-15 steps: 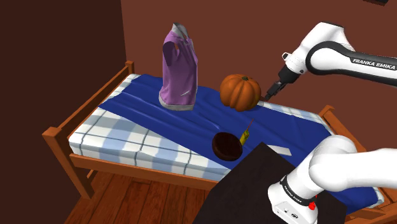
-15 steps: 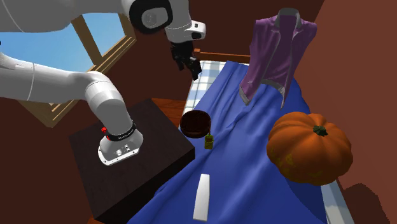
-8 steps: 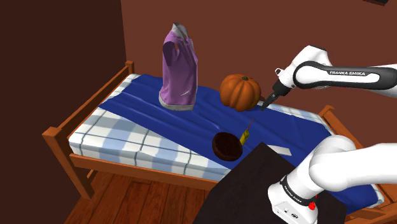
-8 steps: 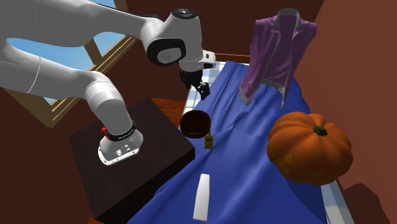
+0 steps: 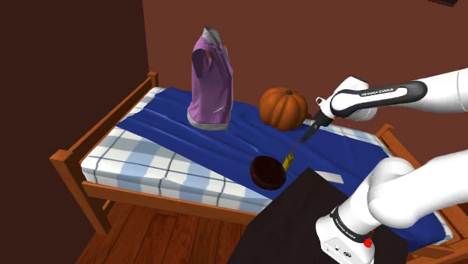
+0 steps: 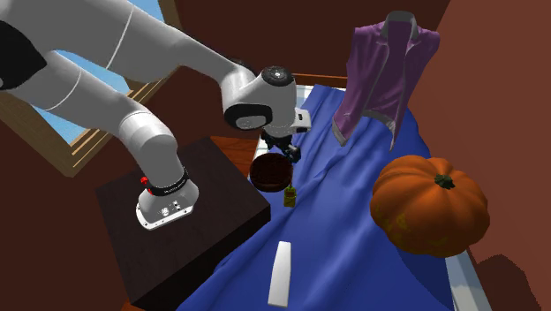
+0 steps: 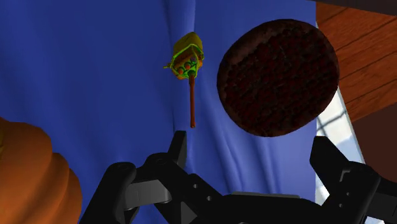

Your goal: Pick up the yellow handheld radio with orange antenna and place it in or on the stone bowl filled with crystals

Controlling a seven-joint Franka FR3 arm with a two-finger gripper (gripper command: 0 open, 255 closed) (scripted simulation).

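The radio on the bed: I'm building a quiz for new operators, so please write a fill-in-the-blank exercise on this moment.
1. The radio rests on the ___ blanket.
2. The gripper above it is ___, holding nothing.
3. The round orange thing by the purple jacket is a ___.
Missing words: blue; open; pumpkin.

The white arm (image 5: 390, 91) reaches outward and angles down, its black pincer (image 7: 252, 143) pointing downward with fingers (image 7: 179, 151) spread apart.
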